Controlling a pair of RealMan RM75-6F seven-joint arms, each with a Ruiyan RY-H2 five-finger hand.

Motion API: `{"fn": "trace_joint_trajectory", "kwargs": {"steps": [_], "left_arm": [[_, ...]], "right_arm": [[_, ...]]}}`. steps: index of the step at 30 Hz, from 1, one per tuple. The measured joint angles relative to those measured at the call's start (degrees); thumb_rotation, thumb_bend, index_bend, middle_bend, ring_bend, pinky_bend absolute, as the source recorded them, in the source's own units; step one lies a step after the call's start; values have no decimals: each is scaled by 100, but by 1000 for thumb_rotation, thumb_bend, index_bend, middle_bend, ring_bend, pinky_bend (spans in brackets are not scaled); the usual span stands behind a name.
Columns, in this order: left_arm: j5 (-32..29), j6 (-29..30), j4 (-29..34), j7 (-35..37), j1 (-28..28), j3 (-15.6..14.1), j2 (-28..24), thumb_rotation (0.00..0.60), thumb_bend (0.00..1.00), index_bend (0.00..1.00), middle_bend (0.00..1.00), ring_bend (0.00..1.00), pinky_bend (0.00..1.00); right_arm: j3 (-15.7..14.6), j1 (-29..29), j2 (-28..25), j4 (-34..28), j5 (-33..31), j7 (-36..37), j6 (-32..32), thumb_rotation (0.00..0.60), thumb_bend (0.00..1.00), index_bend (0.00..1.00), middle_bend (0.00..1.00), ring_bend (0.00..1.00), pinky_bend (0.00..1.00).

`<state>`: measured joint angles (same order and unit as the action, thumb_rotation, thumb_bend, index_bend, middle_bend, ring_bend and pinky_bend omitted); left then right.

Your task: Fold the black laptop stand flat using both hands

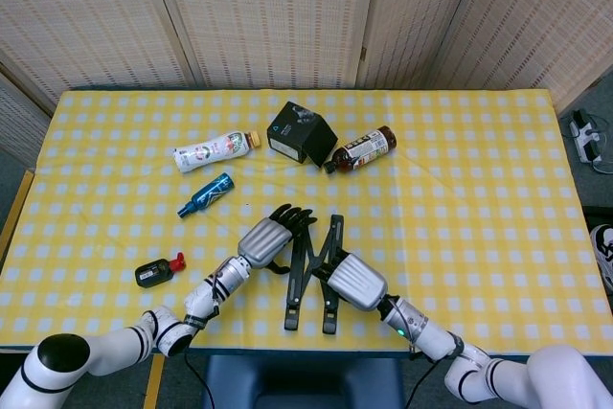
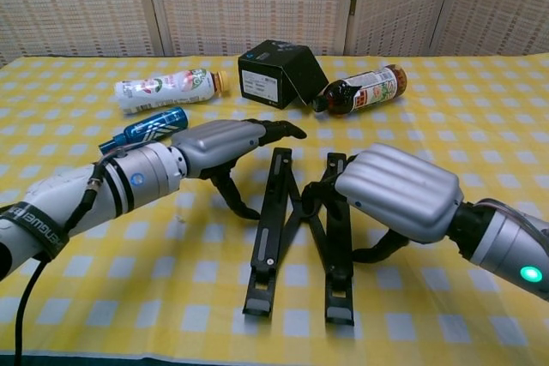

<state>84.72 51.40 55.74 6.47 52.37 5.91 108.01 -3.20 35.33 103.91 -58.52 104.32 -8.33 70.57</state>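
On the yellow checked tablecloth (image 1: 479,170) the black laptop stand (image 1: 311,270) lies with its two rails close together; the left hand (image 1: 270,236) rests against its left rail, fingers extended; the right hand (image 1: 354,281) presses its right rail.

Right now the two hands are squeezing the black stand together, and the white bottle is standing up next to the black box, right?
Not quite. The white bottle is lying on its side, not standing, as the head view shows. The rest holds: it is beside the black box, and the left hand and right hand are pressing the black stand from either side.
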Motion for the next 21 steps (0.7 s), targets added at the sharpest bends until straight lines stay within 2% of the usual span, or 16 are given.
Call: {"fn": "trace_joint_trajectory", "kwargs": {"steps": [3,6,8,10,12,13,15,21], "left_arm": [[-19,-14,81,-55,8,14,-29,600,153,0,52,0,0],[-69,-17,123,-140,0,45,-75,600,152,0,43,0,0],[-126,3,187,-169,-29,85,-142,600,152,0,37,0,0],[-180,22,266,-181,-62,122,-231,600,152,0,33,0,0],[-221,45,342,-188,-96,148,-326,600,152,0,28,0,0],[-249,65,415,-194,-124,165,-401,600,153,0,26,0,0],[-293,100,541,-202,-175,187,-516,600,153,0,21,0,0],[-406,202,868,-245,-360,199,-856,600,152,0,8,0,0]], "right_arm": [[5,23,11,-58,-13,-15,-19,600,171,396,542,637,518],[-17,37,-39,-180,-22,11,-52,600,171,326,459,552,494],[-40,67,-154,-354,-27,26,-115,600,171,222,383,467,428],[-58,124,-335,-598,-35,27,-228,600,171,60,253,337,275],[-65,222,-536,-872,-53,16,-419,600,171,5,159,245,167],[-62,308,-686,-1086,-77,-3,-603,600,171,0,108,192,115],[-46,462,-916,-1430,-128,-55,-941,600,171,0,60,139,76],[117,1036,-1487,-2288,-475,-496,-2231,600,171,0,33,98,60]]}}
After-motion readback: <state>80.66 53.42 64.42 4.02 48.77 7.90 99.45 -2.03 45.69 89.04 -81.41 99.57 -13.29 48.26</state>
